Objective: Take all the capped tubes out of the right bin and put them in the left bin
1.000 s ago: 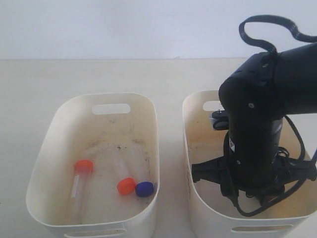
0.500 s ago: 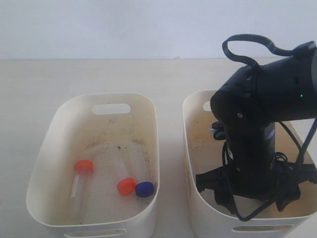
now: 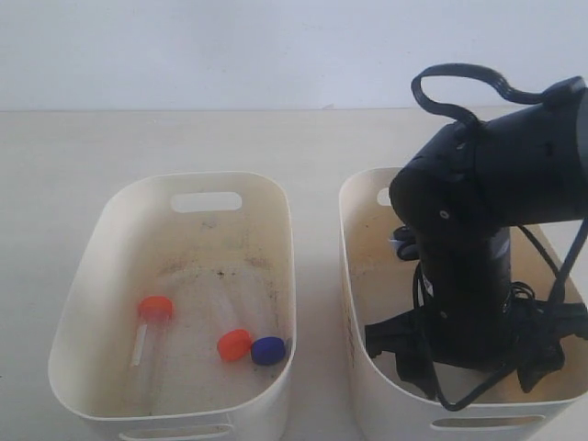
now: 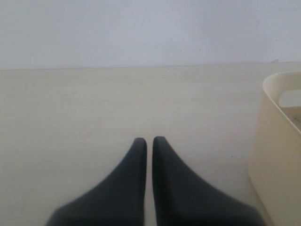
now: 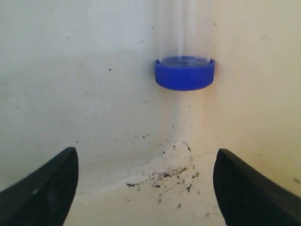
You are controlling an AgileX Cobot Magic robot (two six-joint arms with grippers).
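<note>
Tabletop (image 3: 92, 147) is bearing the right bin (image 3: 353, 230), arm (image 3: 469, 239) blocking its floor. Right claw (image 5: 146, 157) is gaping at a blue-capped tube (image 5: 185, 73), cap nearest, length running away; left claw (image 4: 146, 141) closed.

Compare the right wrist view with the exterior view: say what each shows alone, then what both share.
Only the right wrist view: a blue-capped tube lying on a dirt-specked floor, ahead of the open right gripper.

Only the exterior view: the left bin, holding an orange-capped tube, a second orange cap and a blue cap. It also shows the right arm reaching down.

Both: the inside of the right bin and the right gripper's fingers.
</note>
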